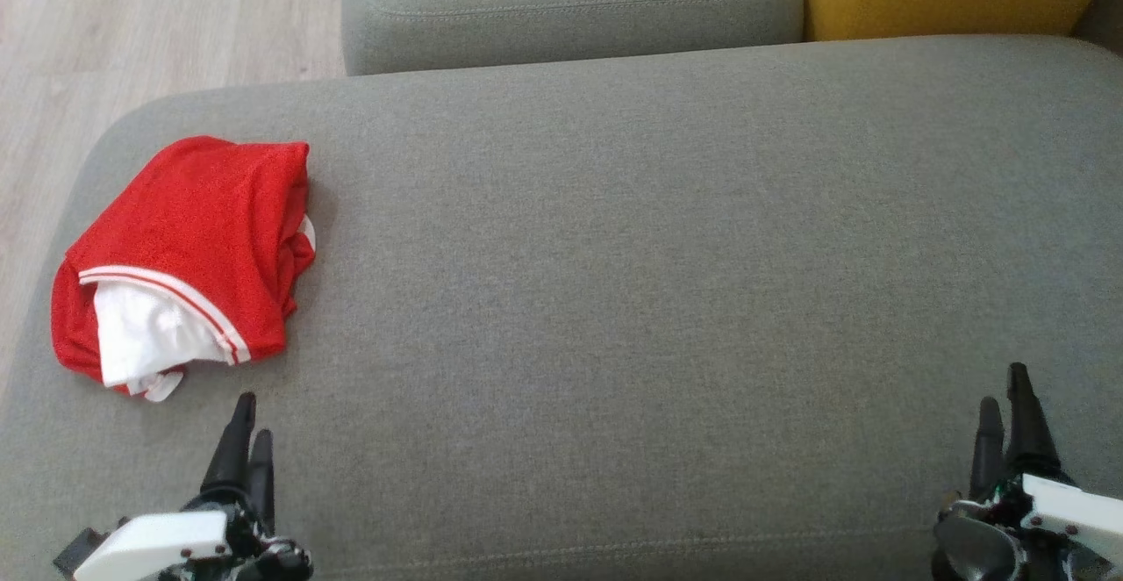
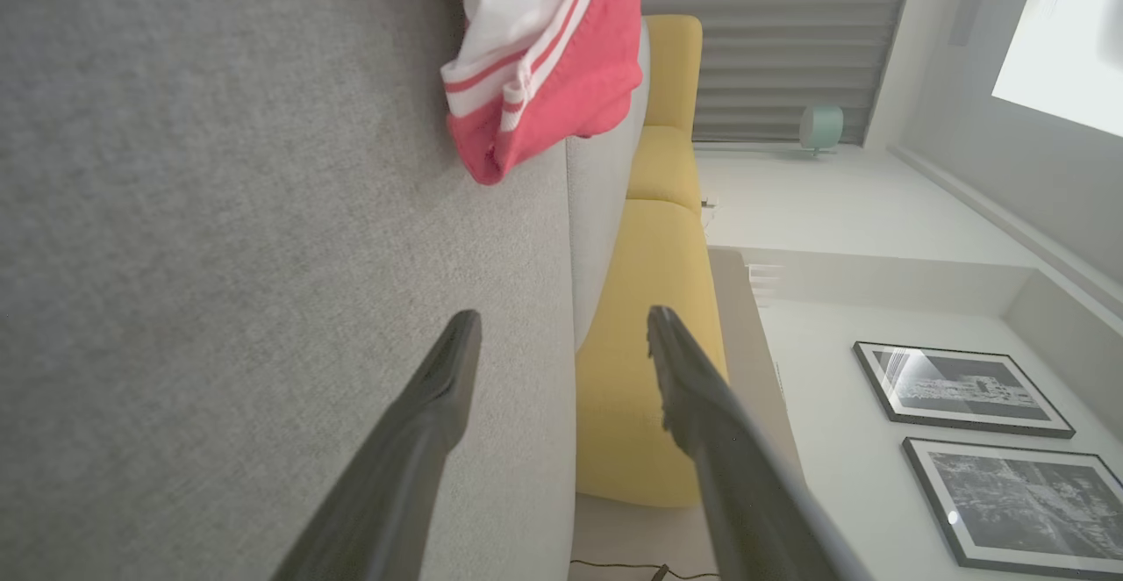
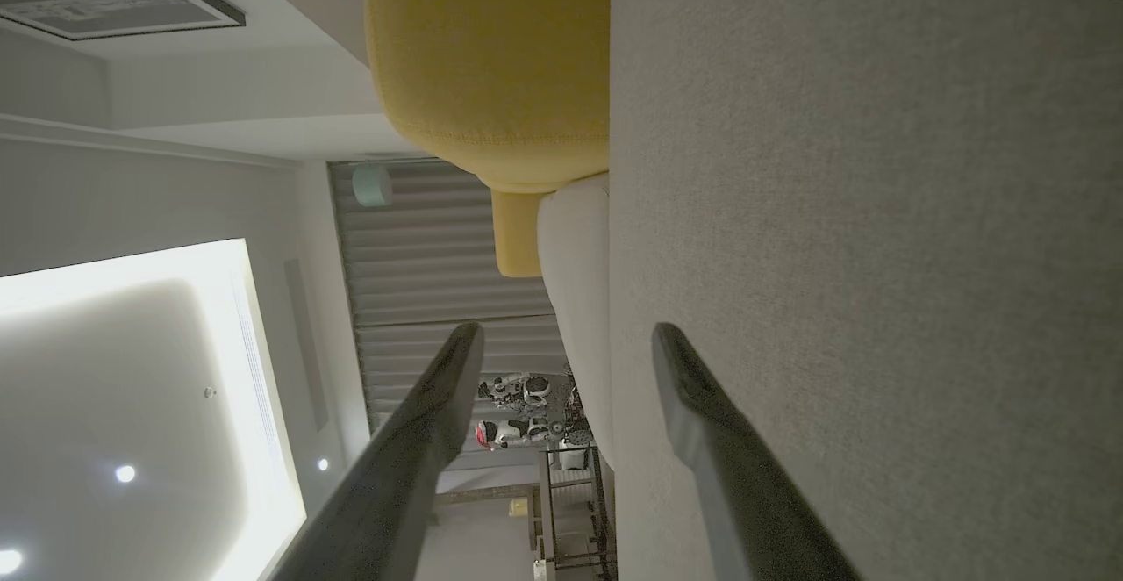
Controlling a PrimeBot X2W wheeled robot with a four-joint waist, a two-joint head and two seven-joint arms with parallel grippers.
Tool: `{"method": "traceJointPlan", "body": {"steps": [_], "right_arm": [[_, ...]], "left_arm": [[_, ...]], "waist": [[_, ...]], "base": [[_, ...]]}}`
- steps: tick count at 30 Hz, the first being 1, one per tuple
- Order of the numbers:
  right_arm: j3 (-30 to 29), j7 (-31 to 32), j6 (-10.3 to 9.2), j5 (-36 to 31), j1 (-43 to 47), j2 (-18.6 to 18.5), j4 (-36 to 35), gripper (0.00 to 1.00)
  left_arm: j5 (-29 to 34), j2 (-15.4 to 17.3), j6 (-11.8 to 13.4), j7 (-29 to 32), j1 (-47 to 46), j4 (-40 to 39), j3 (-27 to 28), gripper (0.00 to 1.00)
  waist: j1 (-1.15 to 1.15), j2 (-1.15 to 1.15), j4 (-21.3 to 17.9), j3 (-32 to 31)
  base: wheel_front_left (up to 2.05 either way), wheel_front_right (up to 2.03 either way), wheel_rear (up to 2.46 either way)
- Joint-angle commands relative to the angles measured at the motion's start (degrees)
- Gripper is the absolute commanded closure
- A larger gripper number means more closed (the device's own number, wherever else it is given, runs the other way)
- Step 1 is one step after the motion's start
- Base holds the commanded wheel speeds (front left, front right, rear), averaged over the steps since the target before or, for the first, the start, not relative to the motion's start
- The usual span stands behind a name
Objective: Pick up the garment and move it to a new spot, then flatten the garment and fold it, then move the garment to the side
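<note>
Here you see a red knit garment (image 1: 180, 239), white striped trim, bunched in soft folds | grey woven cushion (image 1: 614, 256) beneath | left gripper (image 1: 254, 416), right gripper (image 1: 1004, 385) — fingers spread wide, empty.

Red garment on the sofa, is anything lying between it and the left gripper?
Nothing visible does. The left gripper, jaws open, sits just below the red garment in the head view, with a short stretch of grey cushion between them. They are apart, not touching.

Even soft light, sharp head view; right wrist view dim
</note>
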Motion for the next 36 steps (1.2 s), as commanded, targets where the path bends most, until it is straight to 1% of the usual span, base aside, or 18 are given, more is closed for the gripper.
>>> {"method": "traceJointPlan", "body": {"steps": [1,5,16,31,36], "right_arm": [[0.9,-0.6,0.08,-1.6,-2.5,-0.3,-2.2,0.00],[1.9,-1.3,0.09,-5.5,-2.5,-0.4,-2.6,0.00],[5.0,-3.1,0.13,-18.1,-3.0,-0.4,-4.6,0.00],[9.1,-5.6,0.17,-28.2,-3.2,-0.4,-5.7,0.00],[10.0,-6.3,0.19,-30.4,-3.4,-0.4,-6.0,0.00]], "left_arm": [[1.3,0.5,-0.2,-0.6,-2.3,-2.6,0.1,0.00],[6.2,0.5,-0.2,-1.3,-2.2,-3.8,-0.1,0.00],[16.5,0.6,1.7,-3.1,-1.7,-6.9,-2.2,0.00],[28.3,0.7,3.6,-5.6,-1.2,-11.1,-4.4,0.00],[30.9,0.8,4.1,-6.3,-1.1,-12.0,-4.8,0.00]], "waist": [[0.00,0.00,0.0,0.0],[0.00,0.00,0.1,0.0],[0.00,0.00,0.2,0.1],[0.00,0.00,0.3,0.0],[0.00,0.00,0.3,0.1]], "base": [[0.00,0.00,0.00],[0.00,0.00,0.00],[0.00,0.00,0.00],[0.00,0.00,0.00],[0.00,0.00,0.00]]}}
